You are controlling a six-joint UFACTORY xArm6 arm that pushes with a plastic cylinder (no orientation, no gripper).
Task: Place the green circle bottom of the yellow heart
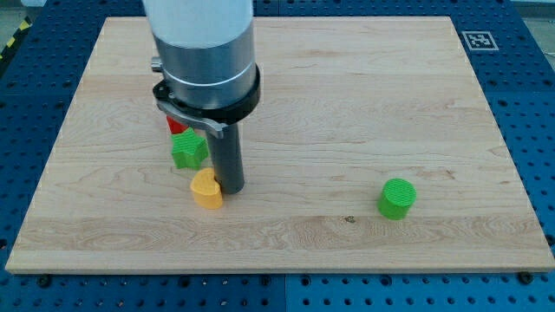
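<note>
My tip [231,188] touches the yellow heart [206,189] at its 3 o'clock; green star [187,150] crowds 11; bare board runs toward the green circle [397,198] at 3

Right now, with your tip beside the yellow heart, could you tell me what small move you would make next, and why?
I would probably draw my tip away from the yellow heart-shaped block and swing it toward the view's right, around the far side of the green cylindrical block. That green circle sits well off to the heart's right, so it needs pushing leftward to a spot just below the heart.
</note>
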